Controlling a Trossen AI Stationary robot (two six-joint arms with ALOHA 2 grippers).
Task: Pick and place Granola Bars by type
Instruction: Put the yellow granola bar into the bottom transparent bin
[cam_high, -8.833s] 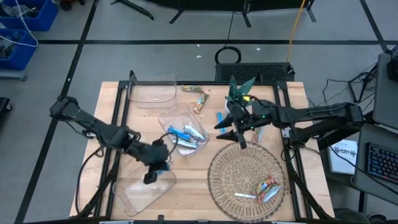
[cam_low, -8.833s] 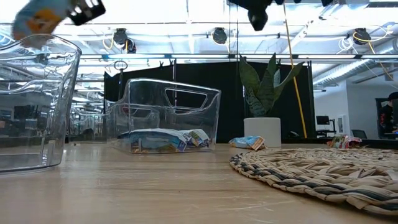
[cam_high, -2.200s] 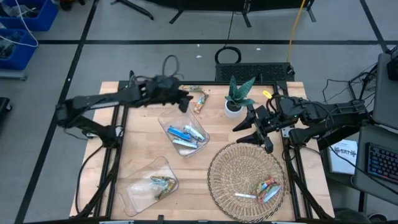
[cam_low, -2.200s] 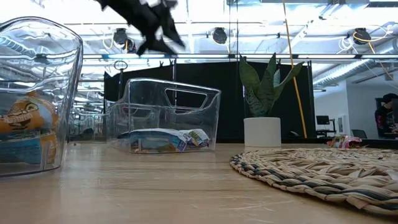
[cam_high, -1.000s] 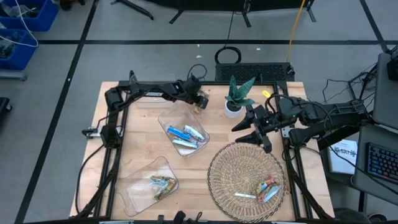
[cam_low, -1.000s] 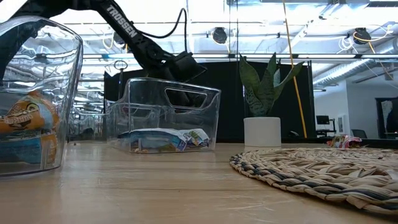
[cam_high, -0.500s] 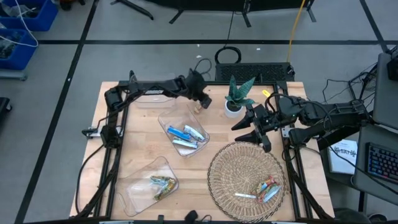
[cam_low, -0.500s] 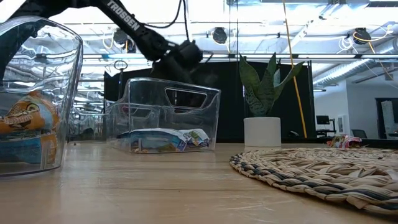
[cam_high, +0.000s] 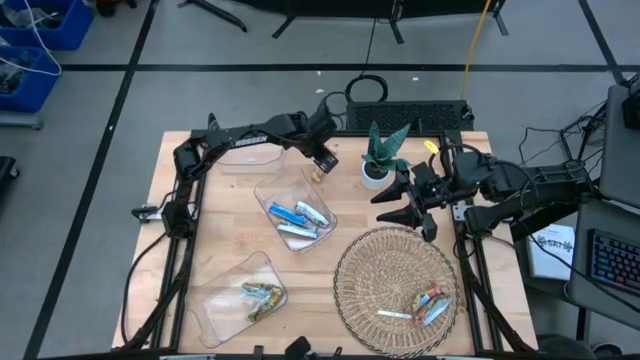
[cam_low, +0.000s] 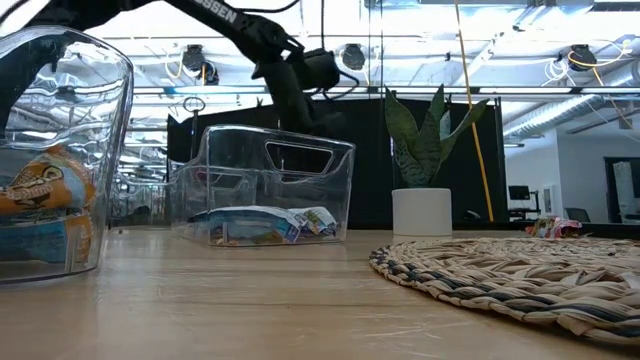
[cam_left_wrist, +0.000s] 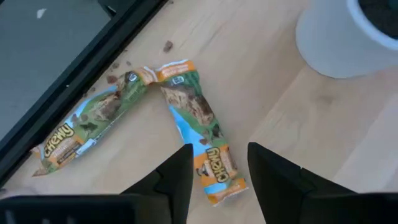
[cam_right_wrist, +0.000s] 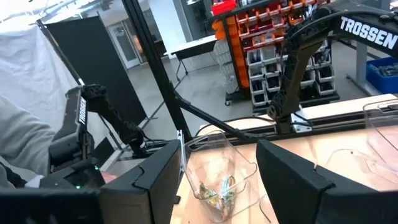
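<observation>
Two green-gold granola bars (cam_left_wrist: 202, 140) (cam_left_wrist: 87, 127) lie flat on the wood near the table's far edge, ends meeting in a V. My left gripper (cam_left_wrist: 217, 186) hangs open above them, fingers pointing steeply down, touching neither; in the high view it (cam_high: 322, 158) covers them. Blue bars (cam_high: 298, 215) lie in the middle clear bin, green-gold bars (cam_high: 258, 295) in the near-left bin, and orange-red and silver ones (cam_high: 425, 305) in the woven basket. My right gripper (cam_high: 400, 208) waits open and level, in the air between plant and basket.
A potted plant (cam_high: 380, 160) stands just right of the two bars. A third clear bin (cam_high: 245, 150) sits at the far left, the middle bin (cam_high: 295, 210) just nearer than the bars. The woven basket (cam_high: 395, 290) fills the near right. Bare wood lies between bins and basket.
My left gripper has swung across and come down above the two bars at the far edge and rolled a little about its own line; in the low view it goes from the top left rightward and down to behind the middle bin. My right arm has risen.
</observation>
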